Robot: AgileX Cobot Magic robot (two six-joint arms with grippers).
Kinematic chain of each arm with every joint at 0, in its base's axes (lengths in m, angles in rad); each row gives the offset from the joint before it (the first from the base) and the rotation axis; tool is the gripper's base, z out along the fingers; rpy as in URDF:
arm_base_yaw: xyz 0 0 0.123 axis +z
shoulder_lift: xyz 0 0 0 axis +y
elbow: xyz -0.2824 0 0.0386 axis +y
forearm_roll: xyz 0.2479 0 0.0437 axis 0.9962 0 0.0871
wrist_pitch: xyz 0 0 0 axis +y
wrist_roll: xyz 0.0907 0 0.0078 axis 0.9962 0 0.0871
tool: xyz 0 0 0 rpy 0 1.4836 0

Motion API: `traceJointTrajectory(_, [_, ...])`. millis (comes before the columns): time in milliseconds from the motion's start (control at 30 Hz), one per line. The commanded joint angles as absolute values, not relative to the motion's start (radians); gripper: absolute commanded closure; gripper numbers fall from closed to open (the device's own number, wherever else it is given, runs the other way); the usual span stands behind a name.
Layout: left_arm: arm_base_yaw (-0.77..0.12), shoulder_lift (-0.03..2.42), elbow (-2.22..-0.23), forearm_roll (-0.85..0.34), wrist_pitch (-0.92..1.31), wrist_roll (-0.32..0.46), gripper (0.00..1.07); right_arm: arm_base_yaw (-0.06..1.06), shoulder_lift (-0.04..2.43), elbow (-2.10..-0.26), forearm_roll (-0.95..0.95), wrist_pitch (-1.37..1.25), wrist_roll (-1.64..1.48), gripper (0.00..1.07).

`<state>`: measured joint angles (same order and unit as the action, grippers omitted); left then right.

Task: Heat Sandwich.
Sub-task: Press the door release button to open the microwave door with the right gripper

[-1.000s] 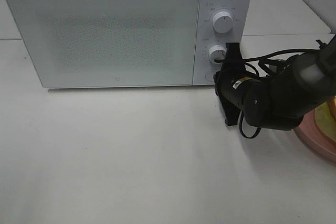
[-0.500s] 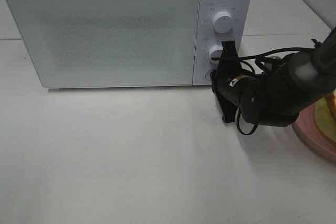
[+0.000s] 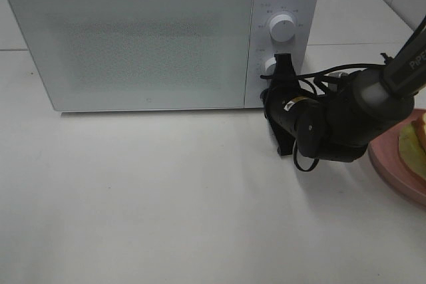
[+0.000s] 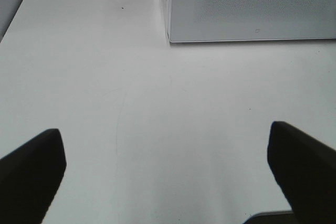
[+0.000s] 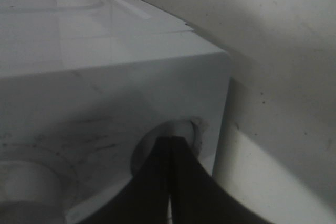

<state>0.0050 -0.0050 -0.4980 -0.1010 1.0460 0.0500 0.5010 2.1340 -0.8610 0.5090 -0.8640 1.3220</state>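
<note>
The sandwich (image 3: 414, 143) is lying on the pink plate (image 3: 391, 164) at the far right edge of the exterior high view, and both are being cut off by the frame, so only pale bread, a tan crust strip and a yellow-green layer are showing. The plate is resting on the white table (image 3: 166, 197), to the right of the microwave (image 3: 133, 38) and apart from it. The right arm (image 3: 373, 101), which is carrying the lettering "PiPER" on its upper link, is reaching between the plate and the microwave's control panel. The right gripper (image 5: 170, 148) is clenched on nothing, its two tips pressed together and meeting the round button (image 5: 195, 127) at the bottom corner of the panel. The upper knob (image 3: 282, 29) is standing in full view, while the lower knob (image 3: 269, 66) is being partly covered by the gripper's black body. The printed marks around the knobs are too small to read. The microwave door (image 3: 133, 4) is sitting shut. The left gripper (image 4: 168, 182) is released, jaws spread wide over bare table in front of the microwave, holding nothing.
</note>
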Motion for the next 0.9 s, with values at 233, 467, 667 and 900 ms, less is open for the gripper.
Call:
traceJointTrajectory(233, [0.008, -0.033, -0.494, -0.106, 1.038, 0.045, 0.01, 0.489, 2.128, -0.981, 0.534, -1.14, 1.269, 1.07])
traceJointTrajectory(467, [0.008, -0.033, -0.494, -0.103, 1.038, 0.045, 0.01, 0.465, 2.164, -1.062, 0.539, -1.165, 1.248, 1.07])
traceJointTrajectory(667, [0.008, -0.033, -0.494, -0.097, 1.038, 0.045, 0.01, 0.465, 2.166, -1.071, 0.536, -1.153, 1.229, 1.07])
traceJointTrajectory(900, [0.008, -0.033, -0.494, -0.095, 1.038, 0.045, 0.01, 0.465, 2.166, -1.071, 0.538, -1.113, 1.23, 1.07])
